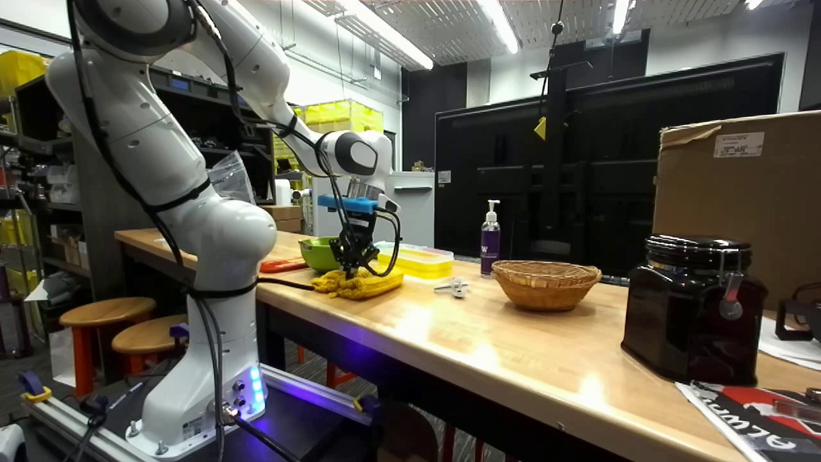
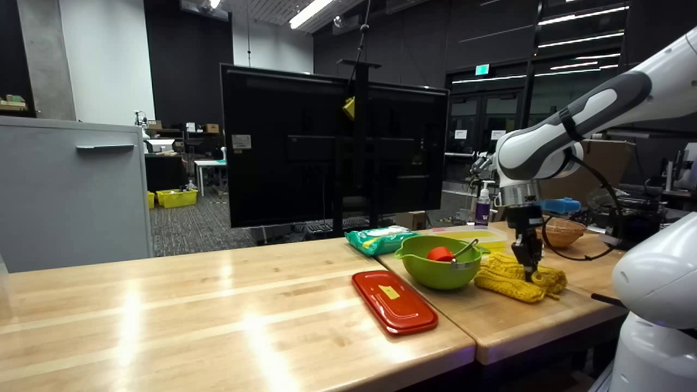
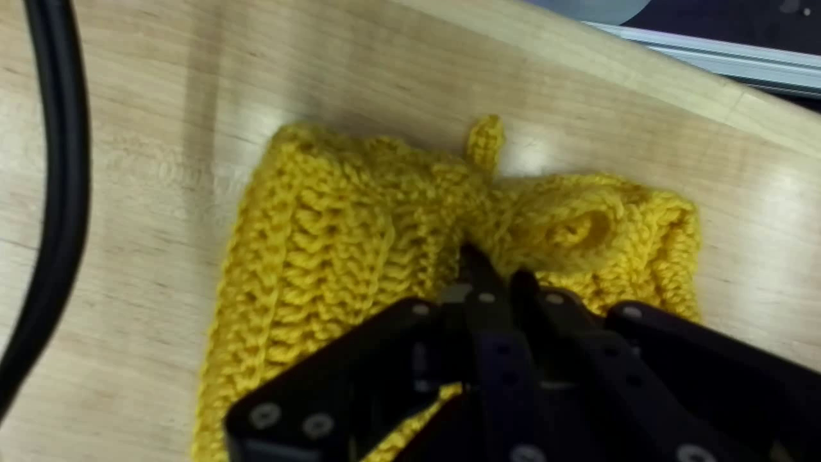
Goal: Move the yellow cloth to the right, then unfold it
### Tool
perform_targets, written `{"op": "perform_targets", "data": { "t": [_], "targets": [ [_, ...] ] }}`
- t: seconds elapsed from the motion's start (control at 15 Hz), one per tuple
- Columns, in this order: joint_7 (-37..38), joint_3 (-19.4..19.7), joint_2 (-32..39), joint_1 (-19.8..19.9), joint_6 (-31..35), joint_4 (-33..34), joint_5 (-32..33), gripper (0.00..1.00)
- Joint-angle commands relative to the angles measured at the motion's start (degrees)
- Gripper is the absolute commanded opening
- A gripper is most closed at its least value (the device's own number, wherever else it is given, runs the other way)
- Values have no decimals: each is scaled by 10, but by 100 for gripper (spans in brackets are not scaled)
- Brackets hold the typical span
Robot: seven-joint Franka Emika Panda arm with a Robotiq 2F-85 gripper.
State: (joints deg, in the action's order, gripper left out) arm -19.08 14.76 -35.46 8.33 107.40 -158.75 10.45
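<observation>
The claw [image 3: 499, 266] points down into the yellow cloth [image 3: 301, 269], its two fingers close together, with a gathered fold of the knit pinched between their tips. The cloth lies on the desk [image 1: 462, 340] directly under the claw, folded over and bunched. In the wrist view a wide ribbed part reaches out to the left of the claw's tips, a rolled, curled part sits just to their right, and a small knitted tab sticks out above them, on the side of the desk's edge. A black cable [image 3: 69, 167] curves past well to the left of the claw there.

In an exterior view a green bowl [image 2: 438, 272] stands to the left of the claw, just beside the cloth; I cannot tell whether they touch. It holds a red cup [image 2: 440, 254] and something with a metal handle [image 2: 466, 247]. Farther left of the claw a red lid [image 2: 395, 302] lies flat, and a green packet [image 2: 375, 240] rests behind it. A clear and yellow tub [image 1: 420, 262] sits near the claw, beyond it in both exterior views.

To the right of the claw, in an exterior view, are a small grey object [image 1: 455, 287], unclear in detail, a purple pump bottle [image 1: 489, 242] farther back, a wicker basket [image 1: 545, 292], and, well apart, a dark jar [image 1: 696, 314] with a cardboard box [image 1: 737, 186] behind it.
</observation>
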Motion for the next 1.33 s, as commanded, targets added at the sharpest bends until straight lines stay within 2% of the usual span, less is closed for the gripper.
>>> {"op": "perform_targets", "data": {
  "t": [0.0,0.6,1.27],
  "targets": [
    [-5,-14,-70,8,-44,-10,4,1],
    [-1,-7,-170,14,-132,26,20,1],
    [6,6,-171,18,-131,81,71,1]
  ]
}}
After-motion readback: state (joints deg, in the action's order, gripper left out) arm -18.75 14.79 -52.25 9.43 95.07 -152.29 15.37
